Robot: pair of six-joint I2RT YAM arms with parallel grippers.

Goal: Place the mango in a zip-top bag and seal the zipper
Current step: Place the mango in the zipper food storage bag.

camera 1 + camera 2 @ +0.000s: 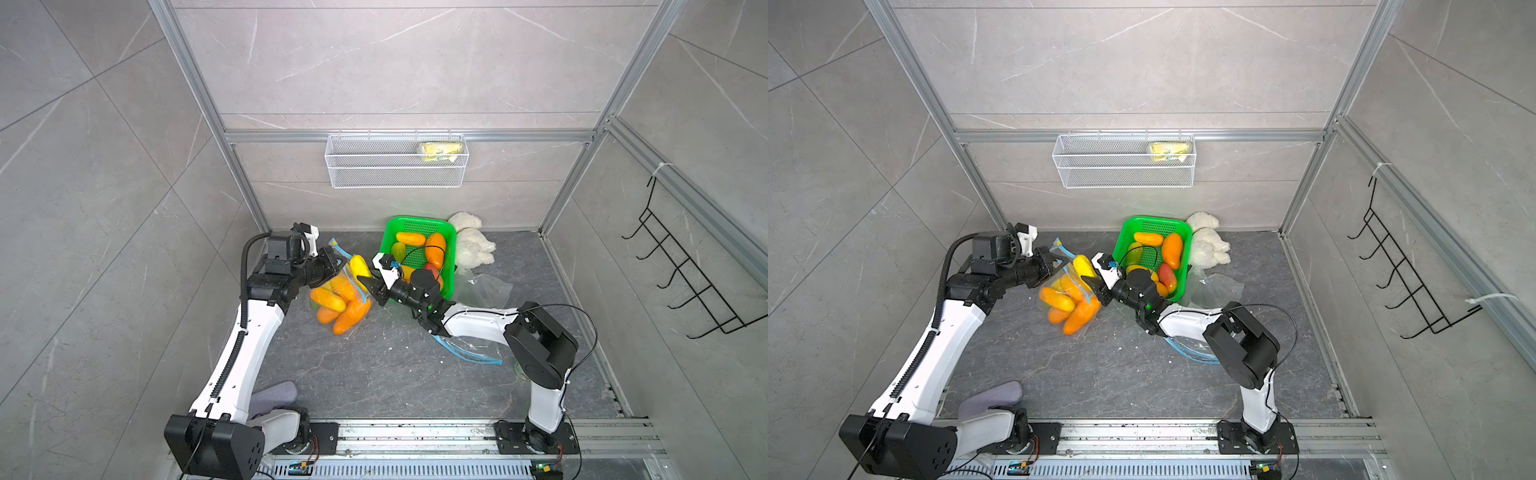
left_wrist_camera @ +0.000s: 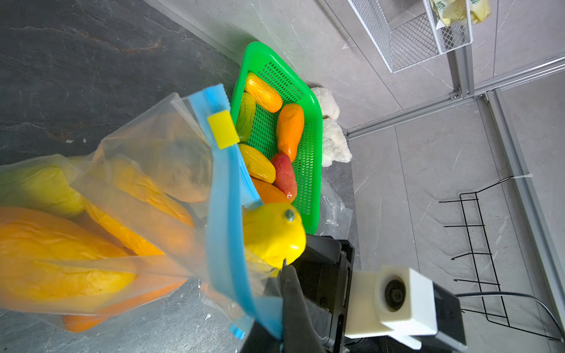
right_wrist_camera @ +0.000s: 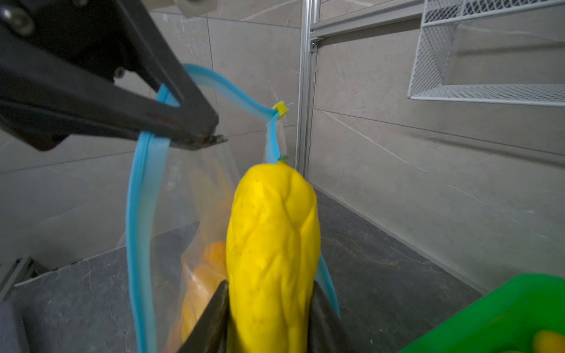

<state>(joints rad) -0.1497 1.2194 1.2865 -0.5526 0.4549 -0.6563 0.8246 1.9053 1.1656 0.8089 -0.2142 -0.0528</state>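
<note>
A clear zip-top bag (image 1: 340, 301) (image 1: 1069, 299) with a blue zipper rim (image 2: 223, 214) and a yellow slider (image 2: 223, 130) holds several orange and yellow mangoes. It hangs with its bottom on the dark floor. My left gripper (image 1: 336, 266) (image 2: 284, 266) is shut on the blue rim and holds the mouth up, as the right wrist view also shows for the left gripper (image 3: 214, 137). My right gripper (image 1: 366, 283) (image 3: 269, 285) is shut on a yellow mango (image 1: 359, 266) (image 3: 272, 244) (image 2: 275, 235). The mango's tip is at the bag's open mouth, pointing in between the two zipper strips.
A green basket (image 1: 415, 220) with several more mangoes stands right behind my right gripper. A white plush toy (image 1: 471, 245) and a crumpled clear bag (image 1: 486, 286) lie beside it. Another bag with a blue zipper (image 1: 469, 353) lies under my right arm. A grey cloth (image 1: 274, 397) lies front left.
</note>
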